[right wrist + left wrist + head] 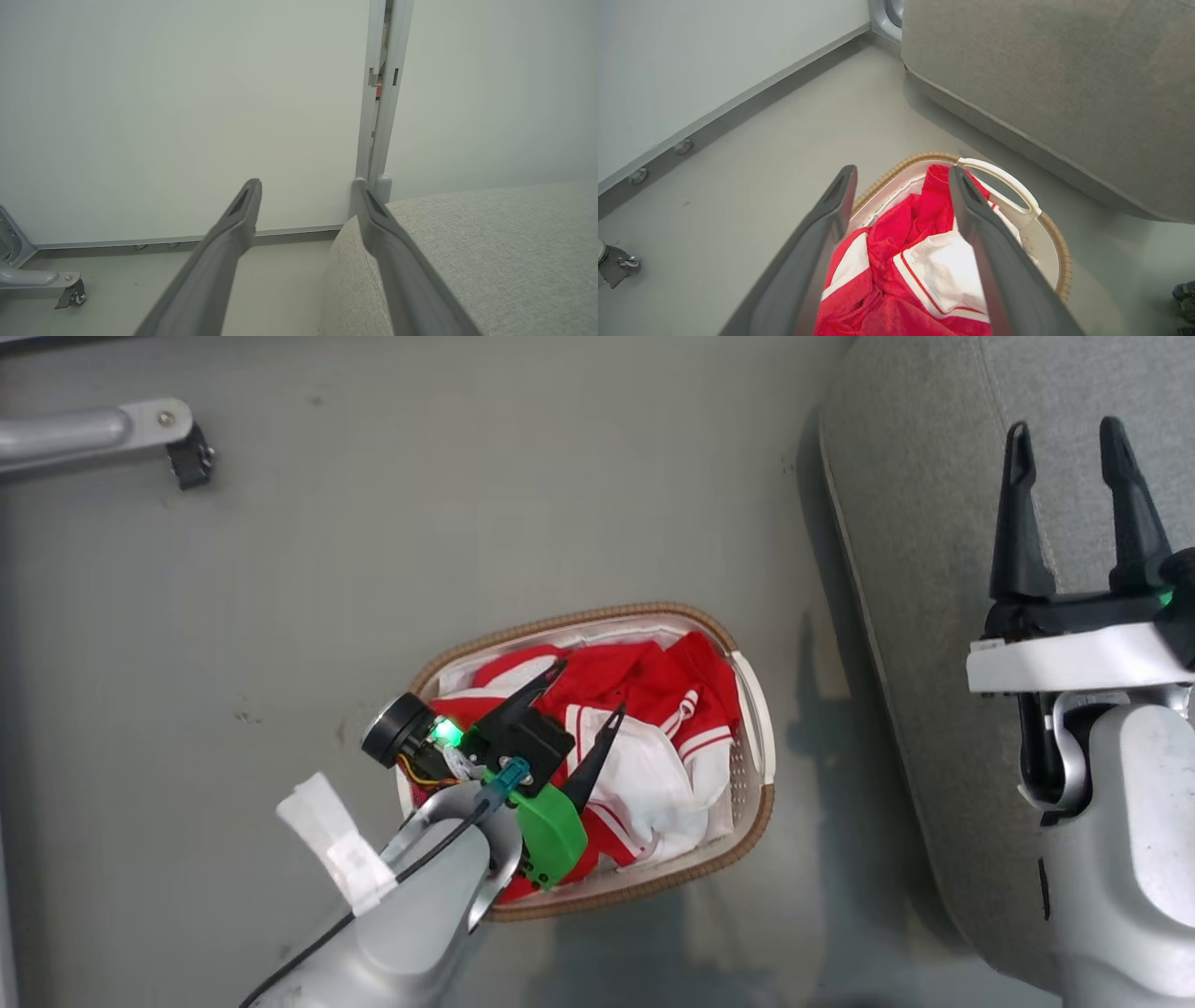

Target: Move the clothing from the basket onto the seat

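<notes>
**Not started: clothing all in the basket**

The left pincer (590, 688) hangs spread and empty. The clothing (653, 686) lies heaped just beneath its fingertips, inside the basket (752, 831). The right pincer (1064, 427), also spread, hovers over the seat (915, 476). By my reading, every garment is left to transfer.

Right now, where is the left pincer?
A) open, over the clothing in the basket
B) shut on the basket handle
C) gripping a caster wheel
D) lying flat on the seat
A: the left pincer stands open over the clothing inside the basket.
</notes>
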You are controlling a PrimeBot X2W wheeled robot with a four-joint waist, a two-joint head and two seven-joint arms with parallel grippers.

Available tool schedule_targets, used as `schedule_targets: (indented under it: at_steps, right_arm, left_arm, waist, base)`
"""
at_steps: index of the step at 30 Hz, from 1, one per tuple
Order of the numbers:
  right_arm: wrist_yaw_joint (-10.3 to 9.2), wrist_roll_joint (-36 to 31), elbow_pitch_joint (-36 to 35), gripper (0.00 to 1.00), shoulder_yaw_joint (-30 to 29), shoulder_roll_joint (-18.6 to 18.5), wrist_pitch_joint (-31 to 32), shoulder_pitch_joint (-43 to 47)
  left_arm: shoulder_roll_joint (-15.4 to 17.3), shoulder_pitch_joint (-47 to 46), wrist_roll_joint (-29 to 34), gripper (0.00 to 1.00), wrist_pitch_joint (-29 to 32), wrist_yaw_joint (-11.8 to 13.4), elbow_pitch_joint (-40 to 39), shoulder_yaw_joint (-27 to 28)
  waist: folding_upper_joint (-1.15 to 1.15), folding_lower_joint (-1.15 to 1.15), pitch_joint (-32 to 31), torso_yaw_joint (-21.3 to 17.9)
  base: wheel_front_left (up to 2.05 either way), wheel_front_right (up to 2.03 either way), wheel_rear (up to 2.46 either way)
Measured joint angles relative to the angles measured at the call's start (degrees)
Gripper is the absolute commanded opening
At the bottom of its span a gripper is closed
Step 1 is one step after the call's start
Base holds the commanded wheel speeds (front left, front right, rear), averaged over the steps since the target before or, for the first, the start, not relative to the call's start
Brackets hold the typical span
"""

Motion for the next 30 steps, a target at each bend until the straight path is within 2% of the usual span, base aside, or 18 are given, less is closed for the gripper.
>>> schedule_targets:
  at_steps: [6, 11, 22, 27, 30]
  right_arm:
    - [0.0, 2.5, -3.1, 1.0, 0.6, 0.0, 0.0, -2.4]
    - [0.01, 3.8, -5.4, 1.0, 2.1, 0.0, 0.0, -2.5]
    - [0.0, 7.3, -7.6, 1.0, 3.7, 0.0, 0.0, -3.4]
    - [0.01, 8.2, -8.4, 1.0, 4.0, 0.0, 0.0, -4.1]
    - [0.0, 8.3, -9.0, 1.0, 4.5, 0.0, 0.0, -4.2]
  left_arm:
    - [0.2, -7.8, -0.6, 1.0, 0.1, 0.0, 11.6, -7.2]
    - [0.2, -12.5, -1.4, 1.0, 0.6, -0.1, 18.0, -11.1]
    - [1.0, -18.7, -1.9, 1.0, 3.0, -0.1, 27.6, -15.4]
    - [1.7, -20.7, -2.4, 1.0, 3.2, -0.1, 29.6, -15.8]
    - [2.3, -21.4, -2.5, 1.0, 5.5, -0.1, 30.8, -16.2]
  waist:
    - [0.0, 0.0, 6.6, -2.8]
    - [0.0, 0.0, 10.9, -5.7]
    - [0.0, 0.0, 18.2, -12.2]
    - [0.0, 0.0, 20.6, -14.3]
    - [0.0, 0.0, 21.9, -15.2]
  base:
    - [0.0, 0.0, 0.0]
    - [0.0, 0.0, 0.0]
    - [0.0, 0.0, 0.0]
    - [0.0, 0.0, 0.0]
    - [0.0, 0.0, 0.0]
